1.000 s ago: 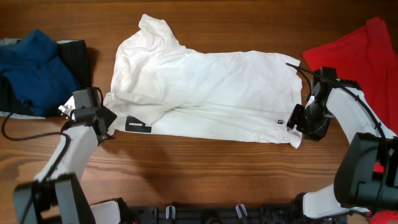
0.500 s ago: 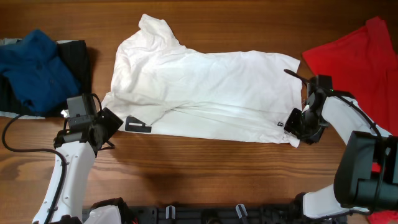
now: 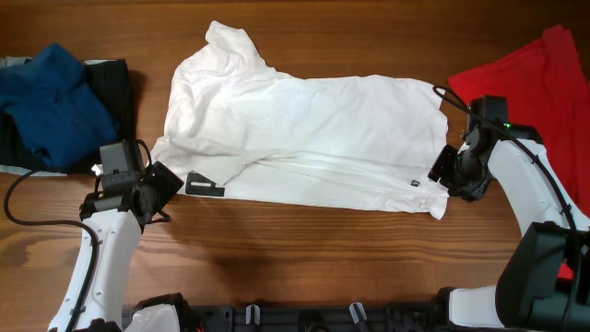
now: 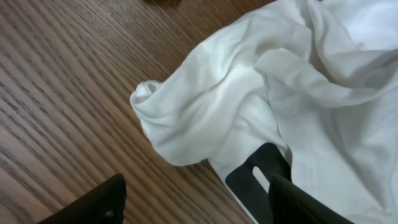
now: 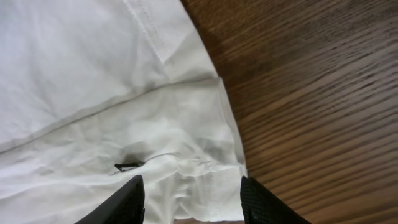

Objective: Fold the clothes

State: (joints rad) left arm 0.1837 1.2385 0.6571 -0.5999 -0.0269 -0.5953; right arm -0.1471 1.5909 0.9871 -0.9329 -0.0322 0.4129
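Observation:
The white T-shirt (image 3: 304, 138) lies spread across the middle of the table, with a black print (image 3: 204, 184) at its lower left and a small black label (image 3: 417, 182) near its lower right corner. My left gripper (image 3: 159, 187) sits just left of the bunched sleeve (image 4: 186, 118). It is open (image 4: 199, 211) over bare wood, touching no cloth. My right gripper (image 3: 442, 173) is at the shirt's lower right corner. In the right wrist view it is open (image 5: 194, 208) with the wrinkled hem corner (image 5: 199, 155) lying between its fingers. The red shirt (image 3: 535, 78) lies at the far right.
A blue garment (image 3: 46, 101) on top of a dark one (image 3: 115, 83) sits at the table's left edge. Bare wooden table (image 3: 304, 249) runs along the front below the shirt, and more wood shows right of the hem corner (image 5: 311, 93).
My left arm has swung a little down and toward the front edge, its gripper staying beside the sleeve. My right gripper has shifted slightly up at the hem corner.

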